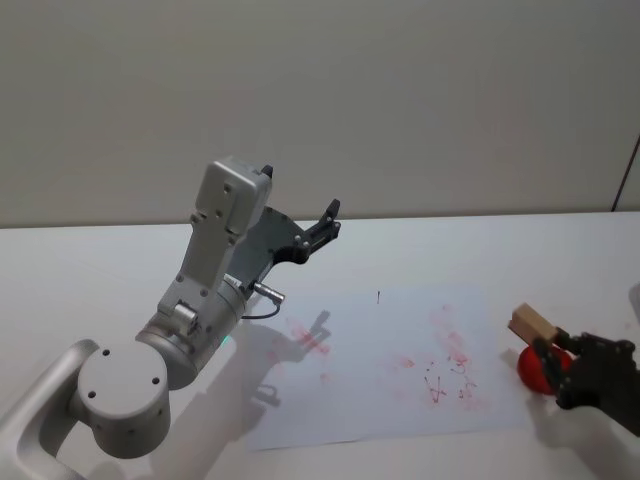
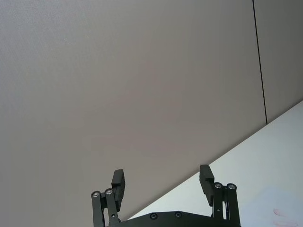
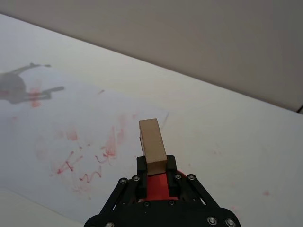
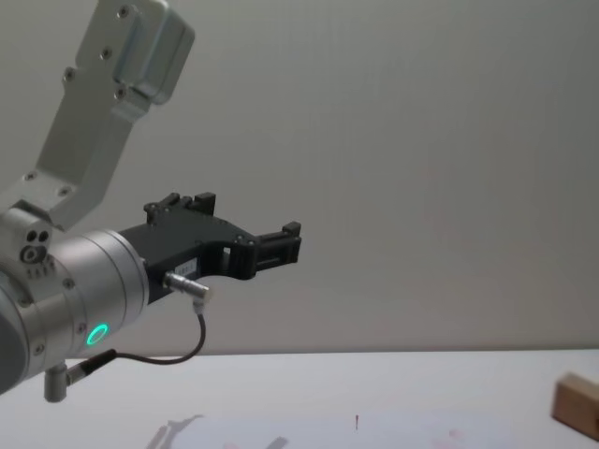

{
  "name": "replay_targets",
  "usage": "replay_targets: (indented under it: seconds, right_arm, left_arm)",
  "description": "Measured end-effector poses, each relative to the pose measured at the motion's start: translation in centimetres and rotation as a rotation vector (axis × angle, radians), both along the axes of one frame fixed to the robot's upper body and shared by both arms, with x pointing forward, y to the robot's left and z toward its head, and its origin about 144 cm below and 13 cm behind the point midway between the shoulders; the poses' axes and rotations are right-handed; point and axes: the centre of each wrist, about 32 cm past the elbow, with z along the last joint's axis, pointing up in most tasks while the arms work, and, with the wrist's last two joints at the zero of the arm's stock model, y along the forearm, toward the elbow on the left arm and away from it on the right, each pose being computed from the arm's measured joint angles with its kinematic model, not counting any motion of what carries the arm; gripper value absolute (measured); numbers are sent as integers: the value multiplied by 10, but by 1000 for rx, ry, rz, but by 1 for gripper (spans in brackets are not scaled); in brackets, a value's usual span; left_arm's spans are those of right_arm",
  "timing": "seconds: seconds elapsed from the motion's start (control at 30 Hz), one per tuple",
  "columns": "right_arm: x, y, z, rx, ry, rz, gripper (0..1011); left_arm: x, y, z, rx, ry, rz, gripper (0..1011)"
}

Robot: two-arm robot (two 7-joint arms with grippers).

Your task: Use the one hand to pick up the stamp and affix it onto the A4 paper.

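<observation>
One stamp (image 3: 152,141) — right tool (image 3: 156,166) clamped, left (image 2: 161,176) raised

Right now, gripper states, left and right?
Left gripper: open, empty, raised.
Right gripper: shut on the wooden-handled stamp.

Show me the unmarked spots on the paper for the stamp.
Free on the A4 paper: the middle strip between the left red smudge and the right-hand cluster, and the near-left corner. Crowded: the right third, beside the right tool holding the stamp. Left tool hangs raised, open.
</observation>
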Motion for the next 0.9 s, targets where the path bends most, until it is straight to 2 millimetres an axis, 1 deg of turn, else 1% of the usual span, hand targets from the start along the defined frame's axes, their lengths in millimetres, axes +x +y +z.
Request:
replay_targets:
  seconds: [0.2, 0.47, 0.9]
  right_arm:
    - [4, 7, 11, 38, -28, 74, 220]
    - [8, 15, 16, 38, 7, 143, 220]
    - [14, 21, 6, -60, 113, 176, 220]
  left_arm:
    - [0, 0, 0, 0, 0, 0, 1001]
    - [0, 0, 0, 0, 0, 0, 1001]
    - [0, 0, 0, 0, 0, 0, 1001]
